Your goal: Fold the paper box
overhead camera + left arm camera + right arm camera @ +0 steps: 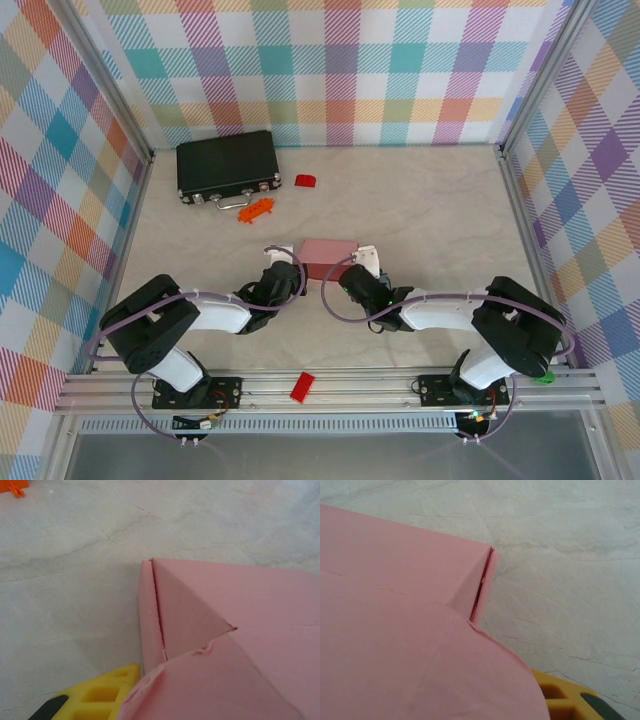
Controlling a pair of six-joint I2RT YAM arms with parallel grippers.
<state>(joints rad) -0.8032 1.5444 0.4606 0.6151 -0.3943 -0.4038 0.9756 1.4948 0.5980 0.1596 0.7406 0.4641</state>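
1 paper box; 1 black case

Left arm: elbow folded, reaching inward, left hand low at centre.
Right arm: mirrored, right hand opposite.

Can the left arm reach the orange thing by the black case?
Probably yes, but not right away: the left gripper is at the paper box. Bare table lies between it and the orange piece.
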